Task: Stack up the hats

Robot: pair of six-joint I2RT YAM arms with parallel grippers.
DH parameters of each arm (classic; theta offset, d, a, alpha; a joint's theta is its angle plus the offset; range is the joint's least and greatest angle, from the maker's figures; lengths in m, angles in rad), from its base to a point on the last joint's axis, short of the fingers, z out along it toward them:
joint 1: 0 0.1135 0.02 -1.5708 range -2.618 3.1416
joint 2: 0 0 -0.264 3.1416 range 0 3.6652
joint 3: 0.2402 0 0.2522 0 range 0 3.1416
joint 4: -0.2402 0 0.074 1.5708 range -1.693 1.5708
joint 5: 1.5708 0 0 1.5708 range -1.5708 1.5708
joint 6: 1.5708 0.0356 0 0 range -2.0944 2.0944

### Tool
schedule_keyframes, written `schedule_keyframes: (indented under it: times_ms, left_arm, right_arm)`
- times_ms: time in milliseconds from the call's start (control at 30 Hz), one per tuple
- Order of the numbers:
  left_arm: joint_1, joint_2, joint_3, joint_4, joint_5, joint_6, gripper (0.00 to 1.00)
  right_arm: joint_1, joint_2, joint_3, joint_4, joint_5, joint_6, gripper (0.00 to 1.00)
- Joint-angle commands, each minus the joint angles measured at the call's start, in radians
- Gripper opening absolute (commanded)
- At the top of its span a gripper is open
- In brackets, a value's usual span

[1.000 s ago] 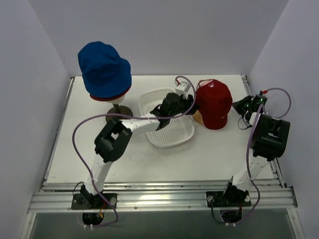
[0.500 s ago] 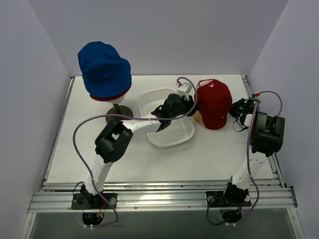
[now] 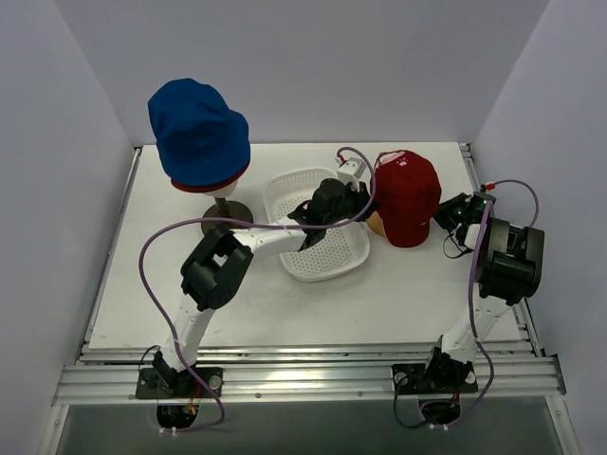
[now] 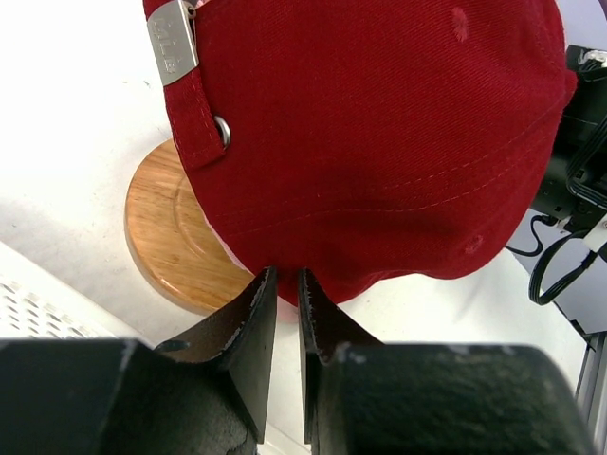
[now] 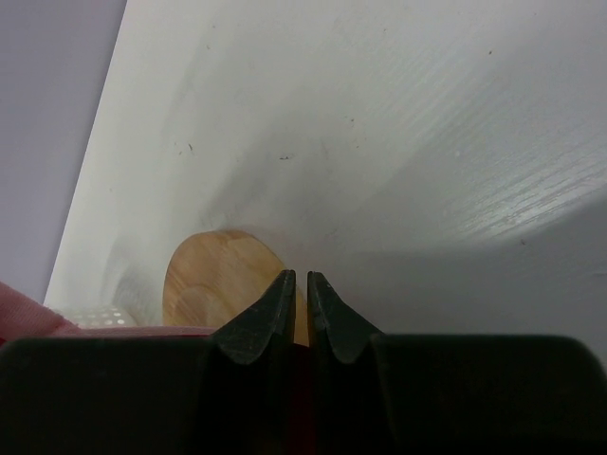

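A red peaked cap [image 3: 408, 194] sits on a stand with a round wooden base [image 4: 171, 237] at the right of the table. My left gripper [image 3: 366, 210] reaches over the basket. It is shut on the cap's lower left edge [image 4: 286, 275], and red fabric shows between the tips. A pale pink sliver [image 4: 237, 258] shows under that edge. My right gripper [image 3: 448, 216] is shut beside the cap's right side, with its tips [image 5: 301, 277] pointing at the wooden base [image 5: 213, 275]. A blue bucket hat [image 3: 197, 131] sits on the left stand, with a dark red rim [image 3: 213, 185] showing under it.
A white perforated basket [image 3: 285, 194] lies mid-table under my left arm. The left stand's dark round foot [image 3: 226, 210] stands beside it. Grey walls close in the table at the left, back and right. A metal rail runs along the near edge.
My right gripper has moved left and a little nearer, up to the red cap's right side. The left arm and the cap have stayed put.
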Motion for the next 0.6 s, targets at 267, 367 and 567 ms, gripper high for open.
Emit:
schedule_keyframes:
  times_ms: [267,367,567]
  left_arm:
    - [-0.007,-0.084,0.022,-0.031,-0.063,0.011,0.52]
    - [0.004,-0.116,0.037,-0.083,-0.113,0.025,0.54]
    - [0.042,-0.089,0.178,-0.201,-0.133,0.045,0.58]
  right_arm:
    - [-0.006,-0.071,-0.038,0.055,-0.023,0.008,0.07]
    - [-0.009,-0.072,-0.041,0.055,-0.023,0.006,0.07]
    - [-0.015,-0.071,-0.048,0.055,-0.022,0.002,0.07]
